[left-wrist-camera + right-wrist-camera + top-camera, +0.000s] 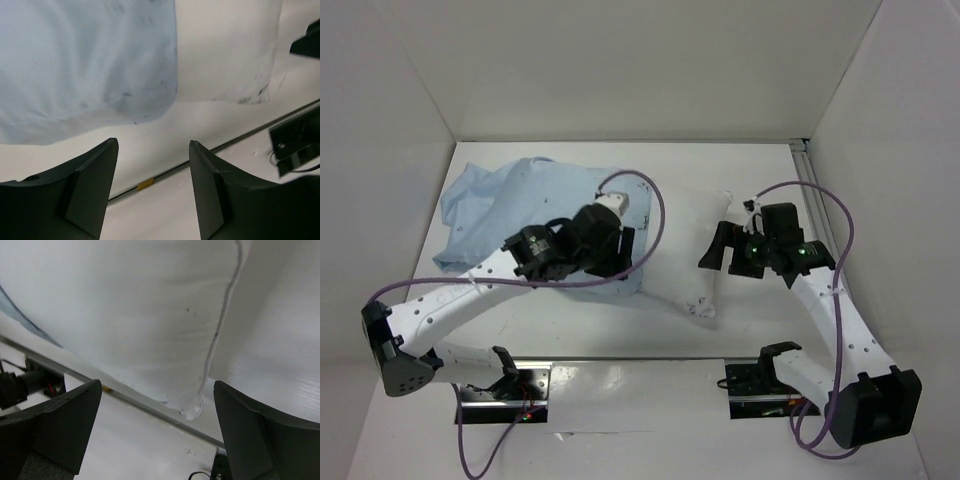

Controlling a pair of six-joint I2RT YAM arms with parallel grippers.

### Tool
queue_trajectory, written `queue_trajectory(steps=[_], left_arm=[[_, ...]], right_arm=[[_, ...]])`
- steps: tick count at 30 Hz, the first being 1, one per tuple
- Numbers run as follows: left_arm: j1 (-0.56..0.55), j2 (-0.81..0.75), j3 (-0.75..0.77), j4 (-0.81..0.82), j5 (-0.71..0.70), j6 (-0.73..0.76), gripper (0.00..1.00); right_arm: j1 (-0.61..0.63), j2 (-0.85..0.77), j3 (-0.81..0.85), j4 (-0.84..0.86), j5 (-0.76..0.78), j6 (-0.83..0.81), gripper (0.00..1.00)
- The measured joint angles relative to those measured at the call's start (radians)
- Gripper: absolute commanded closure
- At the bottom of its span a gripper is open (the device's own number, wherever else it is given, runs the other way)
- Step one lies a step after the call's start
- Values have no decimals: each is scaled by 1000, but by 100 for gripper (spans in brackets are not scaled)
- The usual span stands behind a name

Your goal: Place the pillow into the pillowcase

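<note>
Light blue pillowcase (510,205) sits crumpled on the left half of the table (760,180). The white pillow (685,250) pokes out past its right edge, long axis running roughly left-right. Honestly can't tell how much of it is really inside vs just draped over.

The right gripper (720,250) is right at the exposed end, jaws spread wide with nothing in them. Its wrist view shows the pillow's seamed corner (192,410) just beyond the fingers.

The left gripper (615,248) hangs over the case's right edge, jaws also parted and empty.

My guess: the right arm is closer for shoving the pillow leftward while the left deals with the cloth mouth.
</note>
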Motion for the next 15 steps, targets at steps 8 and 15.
queue_trajectory(steps=[8, 15], left_arm=[[-211, -7, -303, 31, -19, -137, 32], [-211, 55, -472, 170, -68, -174, 0]], right_arm=[[36, 36, -50, -19, -132, -74, 0], [58, 52, -74, -10, -152, -81, 0]])
